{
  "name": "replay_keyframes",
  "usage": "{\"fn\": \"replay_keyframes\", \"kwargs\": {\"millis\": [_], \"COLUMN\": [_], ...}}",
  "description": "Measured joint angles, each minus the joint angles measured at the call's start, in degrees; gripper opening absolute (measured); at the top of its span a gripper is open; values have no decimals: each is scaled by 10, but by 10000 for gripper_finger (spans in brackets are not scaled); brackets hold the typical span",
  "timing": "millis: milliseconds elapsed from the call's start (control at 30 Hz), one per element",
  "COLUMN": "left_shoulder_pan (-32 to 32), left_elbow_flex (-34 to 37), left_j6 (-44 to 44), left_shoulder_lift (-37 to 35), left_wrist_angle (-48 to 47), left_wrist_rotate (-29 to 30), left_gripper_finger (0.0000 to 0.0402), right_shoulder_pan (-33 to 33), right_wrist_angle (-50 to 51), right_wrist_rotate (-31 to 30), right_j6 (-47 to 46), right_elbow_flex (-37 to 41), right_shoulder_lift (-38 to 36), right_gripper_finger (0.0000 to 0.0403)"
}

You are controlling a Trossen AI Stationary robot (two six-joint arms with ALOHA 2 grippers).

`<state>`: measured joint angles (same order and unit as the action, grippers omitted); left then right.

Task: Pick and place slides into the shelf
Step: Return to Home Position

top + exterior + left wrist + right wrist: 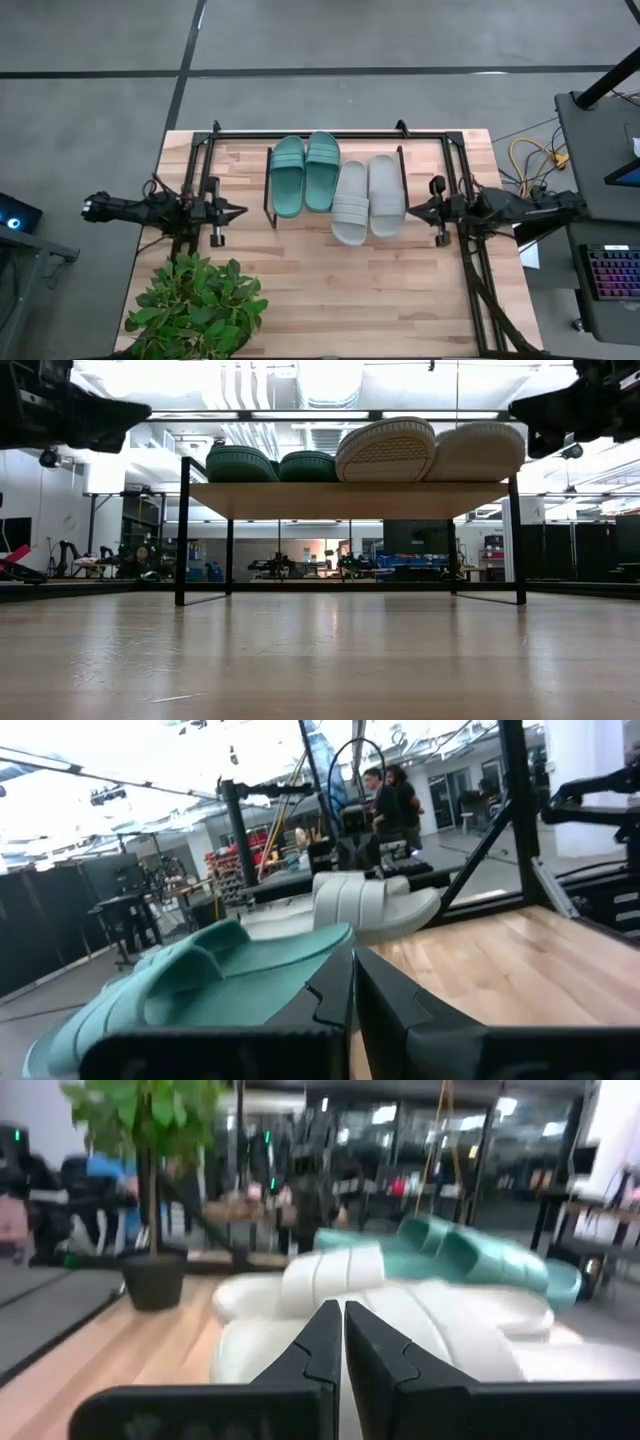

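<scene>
Two teal slides (305, 173) and two pale grey slides (367, 198) lie side by side, soles down, on the shelf's wooden top board (350, 499), which stands on thin black legs at the table's far middle. The grey pair's near ends overhang the board's near edge. My left gripper (238, 211) hovers shut at the shelf's left, pointing level toward the teal slides (190, 985). My right gripper (410, 211) hovers shut at the shelf's right, pointing level at the grey slides (400, 1315). Neither touches anything.
A potted green plant (195, 308) stands at the table's near left corner, close under my left arm. Black frame rails (470, 180) run along the table's sides and far edge. Bare wood (360, 290) stretches in front of the shelf. A desk with a keyboard (612, 275) stands to the right.
</scene>
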<state>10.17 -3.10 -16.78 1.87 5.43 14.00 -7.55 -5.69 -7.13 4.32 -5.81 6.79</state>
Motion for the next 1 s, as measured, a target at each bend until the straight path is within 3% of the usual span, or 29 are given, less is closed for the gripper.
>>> {"fn": "replay_keyframes", "kwargs": {"millis": [133, 267, 433, 633, 1000], "left_shoulder_pan": [0, 0, 0, 0, 0], "left_elbow_flex": [-9, -19, -36, -62, -64], "left_j6": [2, 43, 90, 78, 73], "left_shoulder_lift": [-2, -3, -2, -3, -3], "left_wrist_angle": [-21, -85, -125, -123, -155], "left_wrist_rotate": [-5, -5, -6, -25, -39], "left_gripper_finger": [0, 0, 0, 0, 0], "right_shoulder_pan": [-1, -1, -5, -9, -12], "right_wrist_angle": [102, 150, 137, 64, 84], "right_wrist_rotate": [2, 40, 58, 61, 75], "right_j6": [-27, -52, -50, -50, -42], "right_elbow_flex": [-50, -62, -31, 24, 33], "right_shoulder_lift": [0, -16, -68, -60, -68], "right_gripper_finger": [9, 9, 9, 9, 9]}}
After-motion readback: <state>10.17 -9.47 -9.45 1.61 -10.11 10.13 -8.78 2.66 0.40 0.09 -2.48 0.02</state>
